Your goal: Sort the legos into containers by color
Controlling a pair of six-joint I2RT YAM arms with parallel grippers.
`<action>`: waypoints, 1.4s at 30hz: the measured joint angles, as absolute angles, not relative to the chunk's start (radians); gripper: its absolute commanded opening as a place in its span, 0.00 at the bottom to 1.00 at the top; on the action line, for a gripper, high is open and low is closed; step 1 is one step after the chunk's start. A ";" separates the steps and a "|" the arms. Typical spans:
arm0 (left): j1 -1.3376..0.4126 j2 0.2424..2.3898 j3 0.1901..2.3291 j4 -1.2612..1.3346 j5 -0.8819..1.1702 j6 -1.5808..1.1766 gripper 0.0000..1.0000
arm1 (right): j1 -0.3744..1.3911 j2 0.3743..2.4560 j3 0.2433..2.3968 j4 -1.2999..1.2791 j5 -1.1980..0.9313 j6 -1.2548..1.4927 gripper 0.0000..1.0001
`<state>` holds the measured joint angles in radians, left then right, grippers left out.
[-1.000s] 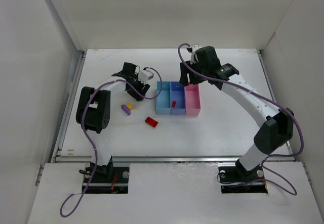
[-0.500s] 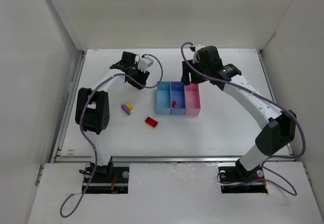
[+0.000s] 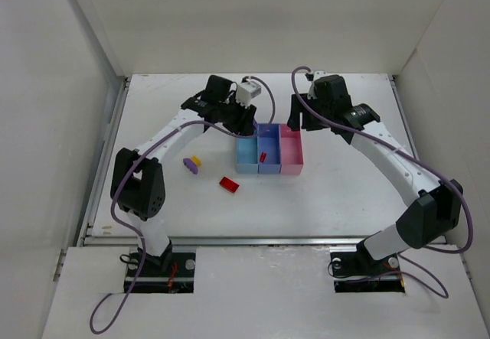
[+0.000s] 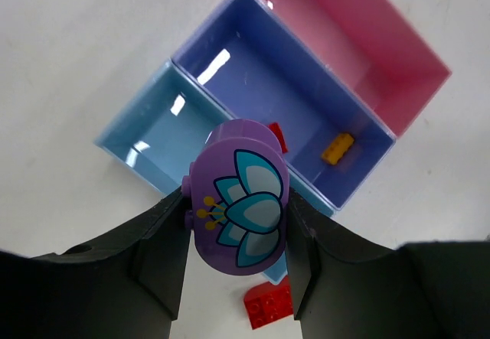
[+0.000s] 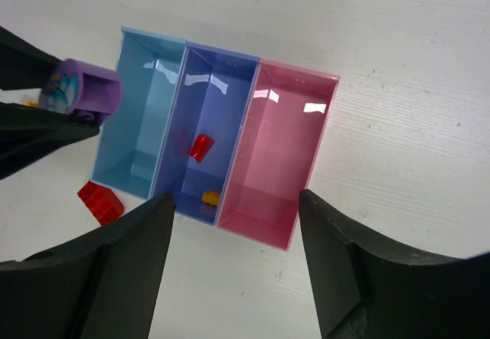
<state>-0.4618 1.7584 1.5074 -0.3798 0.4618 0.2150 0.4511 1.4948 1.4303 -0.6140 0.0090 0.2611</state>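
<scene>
My left gripper (image 3: pixel 249 123) is shut on a round purple lego with a flower print (image 4: pixel 237 205), held above the far end of the light blue bin (image 4: pixel 157 140). The blue-violet bin (image 4: pixel 260 79) holds a small red brick (image 5: pixel 201 147) and an orange-yellow brick (image 4: pixel 338 148). The pink bin (image 5: pixel 279 148) shows nothing inside. My right gripper (image 5: pixel 237 270) is open and empty above the far end of the bins. A red brick (image 3: pixel 229 184), a purple piece (image 3: pixel 191 167) and a yellow piece (image 3: pixel 196 160) lie on the table left of the bins.
White walls close in the table on the left, back and right. The three bins (image 3: pixel 268 134) stand joined in a row at the middle of the table, between the two arms.
My left arm has swung right from just left of the bins to above the light blue bin, carrying the purple lego. My right gripper has shifted slightly right.
</scene>
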 measured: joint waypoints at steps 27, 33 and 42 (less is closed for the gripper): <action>-0.496 1.819 1.431 -0.395 0.335 0.146 0.70 | 0.451 1.434 1.390 -0.614 0.027 0.266 0.73; -0.465 1.728 1.495 -0.500 0.287 0.216 1.00 | 0.453 1.434 1.390 -0.613 -0.001 0.262 0.73; -0.307 1.431 1.188 -0.592 0.073 0.598 1.00 | 0.521 1.512 1.395 -0.601 -0.004 0.220 0.73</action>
<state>-0.3065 1.4315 1.1877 -0.5922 0.0727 0.5983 0.5213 1.5116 1.3949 -0.6006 -0.0044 0.2203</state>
